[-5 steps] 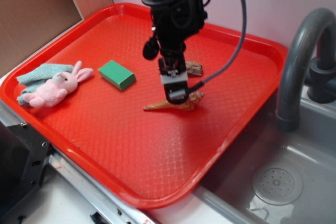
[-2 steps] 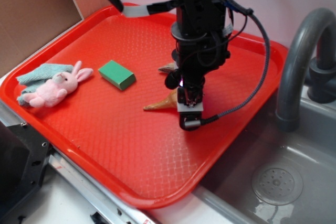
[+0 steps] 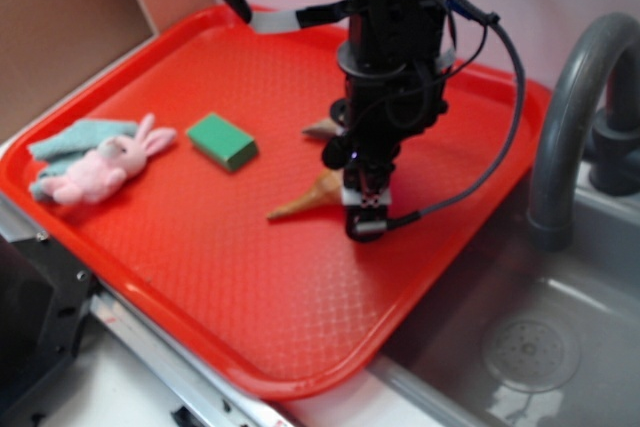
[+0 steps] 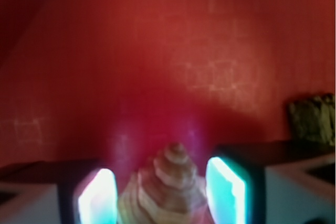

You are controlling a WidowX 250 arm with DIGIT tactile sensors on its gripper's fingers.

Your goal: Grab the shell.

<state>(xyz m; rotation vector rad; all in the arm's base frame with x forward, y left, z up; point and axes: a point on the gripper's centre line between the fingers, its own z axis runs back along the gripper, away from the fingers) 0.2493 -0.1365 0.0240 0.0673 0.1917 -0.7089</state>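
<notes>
Red tray (image 3: pixel 200 277); fingers (image 4: pixel 226 190) flank shell (image 4: pixel 168 187), base cropped.

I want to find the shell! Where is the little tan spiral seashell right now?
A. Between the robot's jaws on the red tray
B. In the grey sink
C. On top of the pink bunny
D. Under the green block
A: in the wrist view the little tan spiral seashell sits between the two glowing jaws, over the red plastic tray.

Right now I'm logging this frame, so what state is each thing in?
gripper: open, fingers either side of the shell
shell: lying on the tray, not gripped yet
tray: flat by the sink
plush bunny: lying on a cloth
green block: lying flat
</notes>
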